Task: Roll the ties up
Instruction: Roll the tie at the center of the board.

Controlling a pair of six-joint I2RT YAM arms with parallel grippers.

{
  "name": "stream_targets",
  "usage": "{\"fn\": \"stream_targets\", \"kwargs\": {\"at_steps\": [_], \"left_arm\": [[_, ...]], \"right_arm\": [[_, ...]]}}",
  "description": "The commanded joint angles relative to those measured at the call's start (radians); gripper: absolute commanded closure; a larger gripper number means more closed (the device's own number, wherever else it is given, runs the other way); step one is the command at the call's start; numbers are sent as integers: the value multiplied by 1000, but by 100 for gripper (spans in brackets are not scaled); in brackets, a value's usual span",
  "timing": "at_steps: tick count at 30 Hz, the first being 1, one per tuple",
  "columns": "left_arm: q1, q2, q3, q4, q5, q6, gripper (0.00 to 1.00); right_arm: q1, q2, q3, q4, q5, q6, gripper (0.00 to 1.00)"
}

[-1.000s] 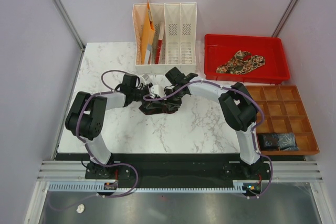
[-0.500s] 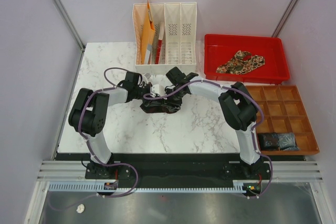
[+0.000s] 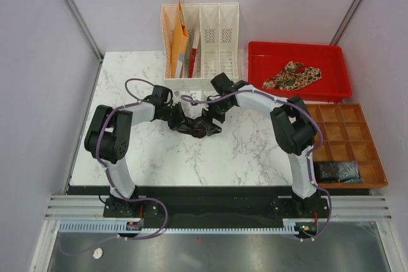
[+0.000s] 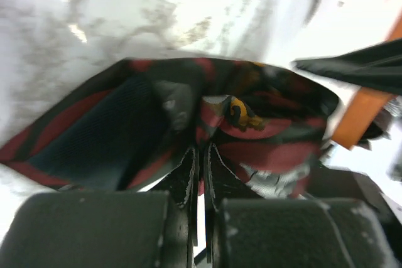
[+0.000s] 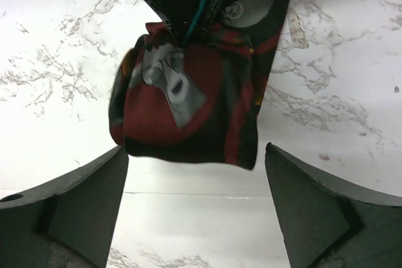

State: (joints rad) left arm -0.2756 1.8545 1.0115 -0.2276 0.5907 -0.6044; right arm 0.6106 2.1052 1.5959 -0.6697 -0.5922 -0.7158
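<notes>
A white marbled surface sits between pale lilac walls, with a file rack at 12 o'clock, a red tray holding a paisley tie at 1 o'clock, and a wooden compartment box at 3 o'clock. A dark bundle lies in one of the box's near cells.

The tie being worked, a dark red-and-black tie, lies bunched at the centre of the surface between the two wrists.

The main risk is that the bundle comes undone. Only the left jaws are clenched on it, and they pinch what looks like a single fold at its edge, though the blurred left wrist view makes the depth of that bite hard to judge. The right jaws stand wide and released, with the tie hanging just ahead of them and touching neither finger. With nothing pressing the other side, soft fabric may spring open or slump. Any pull by the left arm would likely drag layers loose rather than move the bundle whole. If the right jaws close again off-centre, they may catch only an outer layer.

The left arm rises from 7 o'clock, folds its elbow at 9 o'clock, and lays its forearm toward 3 o'clock. The right arm rises from 5 o'clock, bends at 3 o'clock, and arcs over so its wrist points toward 7 o'clock.
</notes>
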Motion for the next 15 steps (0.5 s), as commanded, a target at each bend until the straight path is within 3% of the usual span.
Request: {"fn": "stream_targets", "kwargs": {"at_steps": [1,15], "left_arm": [[6,49,2,-96,-195,117,98],[4,74,21,-104,-189,121,98]], "right_arm": [[-34,-11,33,16,-93,68,2],[-11,-8,-45,208,-156,194,2]]}}
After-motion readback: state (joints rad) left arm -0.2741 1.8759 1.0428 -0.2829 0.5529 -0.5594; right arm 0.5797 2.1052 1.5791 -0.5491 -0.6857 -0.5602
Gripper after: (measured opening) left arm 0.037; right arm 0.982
